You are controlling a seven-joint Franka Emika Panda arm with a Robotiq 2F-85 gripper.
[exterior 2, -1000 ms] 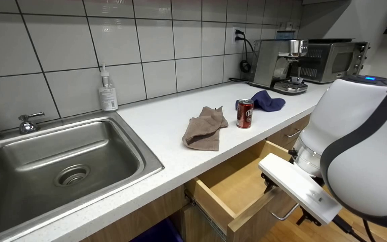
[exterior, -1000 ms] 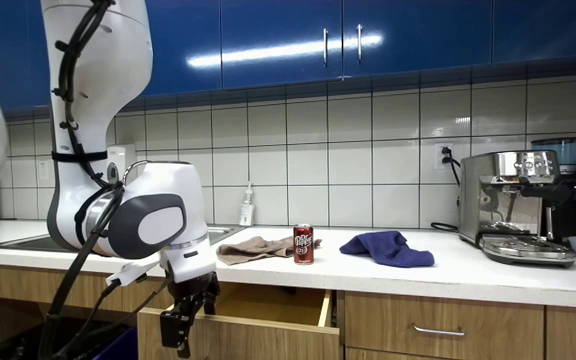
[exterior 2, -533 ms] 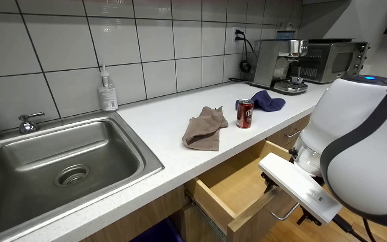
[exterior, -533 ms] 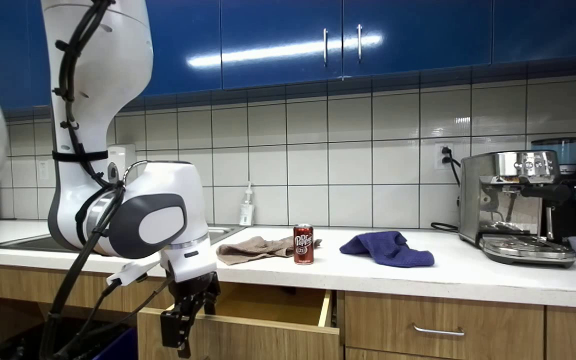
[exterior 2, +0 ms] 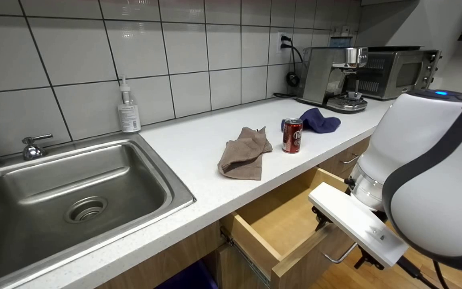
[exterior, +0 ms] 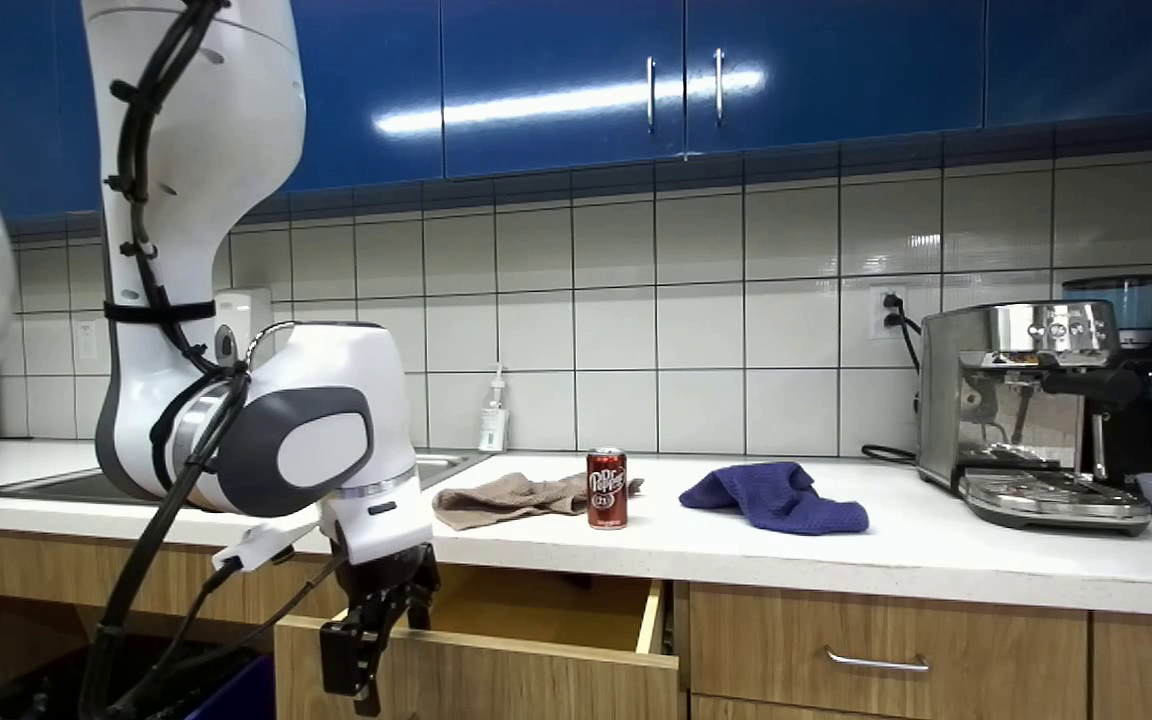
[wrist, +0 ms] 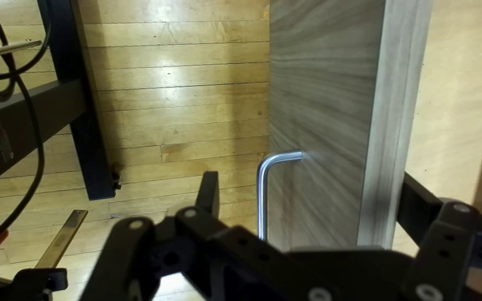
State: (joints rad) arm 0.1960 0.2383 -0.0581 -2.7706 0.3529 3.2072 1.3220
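Observation:
My black gripper point(exterior: 386, 640) is open, with its fingers wide apart on either side of the front panel of a pulled-out wooden drawer point(exterior: 536, 690). In the wrist view the gripper point(wrist: 314, 200) has one finger outside, beyond the silver drawer handle point(wrist: 262, 196), and the other on the inner side of the panel point(wrist: 329, 125). The inner finger is close to the panel's edge; I cannot tell if it touches. Nothing is held. The visible part of the drawer's inside point(exterior 2: 283, 212) is bare. In an exterior view the white camera mount point(exterior 2: 355, 224) hides most of the gripper.
On the white counter point(exterior 2: 199, 148) are a red soda can point(exterior: 607, 490), a brown cloth point(exterior 2: 245, 154), a purple cloth point(exterior: 776, 500), a soap bottle point(exterior 2: 129, 108) and an espresso machine point(exterior: 1026, 410). A steel sink point(exterior 2: 82, 192) lies beside them. Blue cabinets point(exterior: 556, 60) hang above.

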